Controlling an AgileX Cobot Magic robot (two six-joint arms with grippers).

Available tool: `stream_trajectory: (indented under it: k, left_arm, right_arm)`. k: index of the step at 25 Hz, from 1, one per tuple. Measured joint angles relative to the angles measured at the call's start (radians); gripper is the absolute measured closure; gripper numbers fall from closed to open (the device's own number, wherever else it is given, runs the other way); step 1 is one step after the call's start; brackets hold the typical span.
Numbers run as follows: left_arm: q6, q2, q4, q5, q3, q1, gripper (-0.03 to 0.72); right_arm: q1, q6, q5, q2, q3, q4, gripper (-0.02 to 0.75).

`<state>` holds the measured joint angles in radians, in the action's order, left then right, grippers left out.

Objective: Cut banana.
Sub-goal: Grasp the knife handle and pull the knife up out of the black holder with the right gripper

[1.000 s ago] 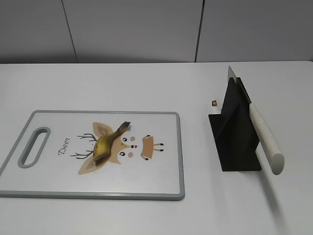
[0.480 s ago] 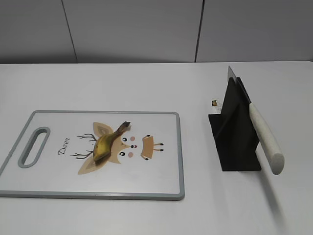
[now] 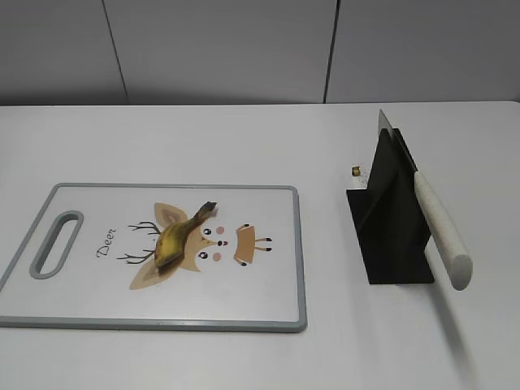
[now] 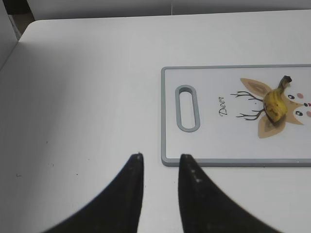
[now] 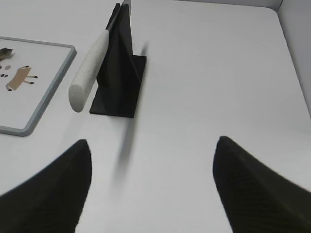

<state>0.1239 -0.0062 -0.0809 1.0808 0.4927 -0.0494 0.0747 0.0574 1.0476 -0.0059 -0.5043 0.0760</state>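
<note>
On the white tabletop (image 3: 244,138), exterior view: grey-rimmed board (image 3: 81,313) at left, banana (image 3: 177,238) lying on its deer print (image 3: 213,244). Short, stubby, yellow with brown-black blotches, dark stem pointing up-right. At right, black stand (image 3: 390,227) holding a knife (image 3: 439,227), pale handle slanting toward the camera.

From the left wrist: left fingers (image 4: 135,194) nearly closed, a narrow gap between the tips, empty, above the tabletop just beside the board's near corner. Banana well apart, at right.

From the right wrist: right fingers (image 5: 63,189) spread wide, empty, near the stand and knife handle.
</note>
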Motion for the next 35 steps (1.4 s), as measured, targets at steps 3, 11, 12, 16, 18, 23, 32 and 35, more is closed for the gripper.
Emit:
stream_trajectory:
  k: [3,11,12,16,18,23,32,35]
  left_arm:
    - [0.0,0.0,0.0,0.0,0.0,0.0,0.449]
    - [0.0,0.0,0.002,0.0,0.0,0.0,0.449]
    - [0.0,0.0,0.003,0.0,0.0,0.0,0.449]
    - [0.0,0.0,0.004,0.0,0.0,0.0,0.449]
    - [0.0,0.0,0.004,0.0,0.0,0.0,0.445]
    - [0.0,0.0,0.004,0.0,0.0,0.0,0.277]
    - [0.004,0.0,0.003,0.0,0.0,0.0,0.111]
    - [0.026,0.0,-0.01,0.0,0.0,0.0,0.086]
  right_arm:
    - [0.0,0.0,0.006,0.009,-0.022,0.0,0.149]
    - [0.0,0.0,0.037,0.162,-0.103,0.0,0.149]
    - [0.0,0.0,0.04,0.183,-0.116,0.0,0.149]
    - [0.0,0.0,0.054,0.269,-0.151,0.0,0.149]
    - [0.0,0.0,0.064,0.303,-0.163,0.0,0.149]
    - [0.005,0.0,0.104,0.377,-0.214,0.0,0.149]
    - [0.139,-0.105,0.165,0.534,-0.299,-0.05,0.149]
    - [0.156,-0.144,0.166,0.608,-0.323,-0.064,0.149]
